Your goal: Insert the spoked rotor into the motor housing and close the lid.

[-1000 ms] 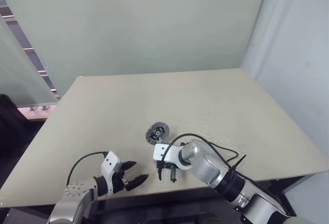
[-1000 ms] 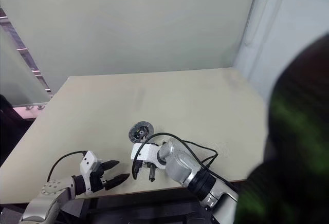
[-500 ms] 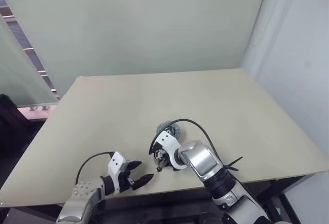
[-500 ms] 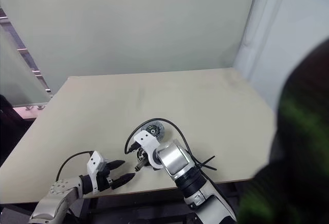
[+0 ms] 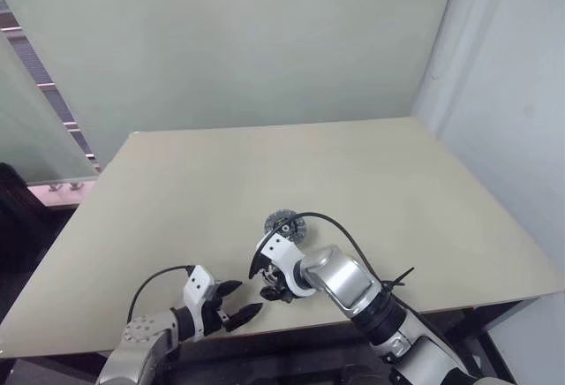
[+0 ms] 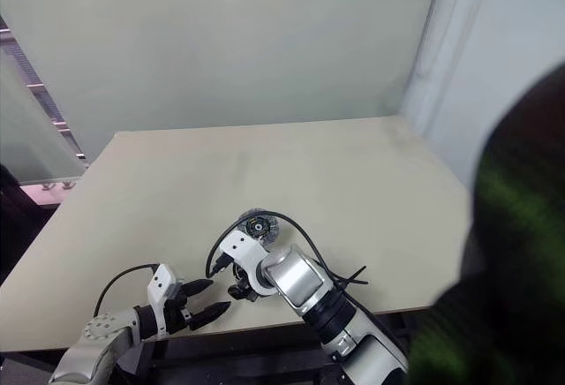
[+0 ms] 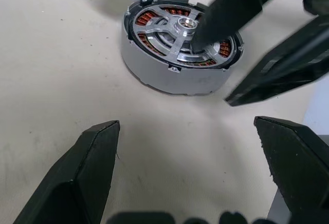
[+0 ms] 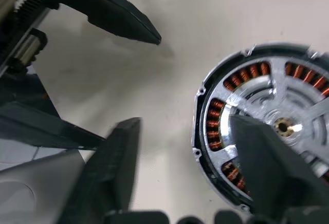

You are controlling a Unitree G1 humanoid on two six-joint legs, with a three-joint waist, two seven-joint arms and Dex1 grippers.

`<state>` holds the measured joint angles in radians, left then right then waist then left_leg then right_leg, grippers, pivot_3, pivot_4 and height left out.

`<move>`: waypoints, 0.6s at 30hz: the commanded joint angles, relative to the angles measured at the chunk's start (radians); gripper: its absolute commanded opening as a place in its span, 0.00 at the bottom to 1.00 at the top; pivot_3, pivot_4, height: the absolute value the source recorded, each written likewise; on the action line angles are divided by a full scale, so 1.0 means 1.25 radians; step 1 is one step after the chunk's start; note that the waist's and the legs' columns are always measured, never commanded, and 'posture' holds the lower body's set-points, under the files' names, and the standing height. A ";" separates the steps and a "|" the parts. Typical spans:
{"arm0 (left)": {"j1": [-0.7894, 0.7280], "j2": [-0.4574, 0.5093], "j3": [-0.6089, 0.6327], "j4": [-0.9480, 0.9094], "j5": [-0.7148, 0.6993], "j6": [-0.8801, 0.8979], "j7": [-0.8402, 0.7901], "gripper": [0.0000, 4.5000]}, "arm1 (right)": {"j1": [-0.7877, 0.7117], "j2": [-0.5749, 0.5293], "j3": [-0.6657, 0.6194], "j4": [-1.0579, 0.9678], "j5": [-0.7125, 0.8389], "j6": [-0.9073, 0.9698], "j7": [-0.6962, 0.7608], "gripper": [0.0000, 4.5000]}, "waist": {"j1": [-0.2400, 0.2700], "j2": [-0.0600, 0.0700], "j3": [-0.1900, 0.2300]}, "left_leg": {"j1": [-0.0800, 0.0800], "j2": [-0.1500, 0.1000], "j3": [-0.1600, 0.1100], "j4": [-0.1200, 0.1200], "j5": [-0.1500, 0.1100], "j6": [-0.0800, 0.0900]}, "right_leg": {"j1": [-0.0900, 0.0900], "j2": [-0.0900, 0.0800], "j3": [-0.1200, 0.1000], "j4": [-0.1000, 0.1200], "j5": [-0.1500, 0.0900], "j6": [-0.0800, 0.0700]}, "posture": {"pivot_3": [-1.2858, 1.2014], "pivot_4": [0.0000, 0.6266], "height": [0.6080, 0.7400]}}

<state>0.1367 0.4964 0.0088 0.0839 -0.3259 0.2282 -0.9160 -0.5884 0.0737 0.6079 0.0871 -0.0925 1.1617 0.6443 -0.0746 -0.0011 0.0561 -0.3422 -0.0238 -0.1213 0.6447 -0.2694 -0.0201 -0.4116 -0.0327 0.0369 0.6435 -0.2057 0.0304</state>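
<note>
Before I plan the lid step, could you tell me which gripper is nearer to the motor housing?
The right. The right gripper hangs open straddling the motor housing's rim, one finger over it; the left gripper sits open short of it.

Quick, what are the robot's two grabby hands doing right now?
Left gripper: jaws open, holding nothing.
Right gripper: jaws open, holding nothing, one jaw over the motor housing with the spoked rotor in it.

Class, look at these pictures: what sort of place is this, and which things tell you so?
Probably a robotics lab or test bay, not a home. A bare beige table stands against plain walls with a frosted glass panel, and on it sits a motor housing, spoked rotor already inside.
</note>
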 commanded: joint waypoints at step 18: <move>-0.025 0.016 0.006 -0.014 0.003 -0.002 0.002 1.00 | -0.237 -0.378 0.358 -0.105 -0.060 -0.351 0.302 0.99 | -0.001 0.000 0.000 | 0.000 0.000 0.000 -0.001 0.000 0.000 | 0.000 0.000 -0.001 -0.002 0.000 0.000 | 0.52 0.00 1.00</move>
<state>0.1137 0.5044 0.0089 0.0901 -0.3255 0.2292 -0.9161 -0.8563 -0.3993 1.0368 -0.0477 -0.1255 0.7990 1.0033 -0.0755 -0.0008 0.0565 -0.3425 -0.0230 -0.1209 0.6439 -0.2695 -0.0199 -0.4118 -0.0329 0.0354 0.6416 -0.2058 0.0306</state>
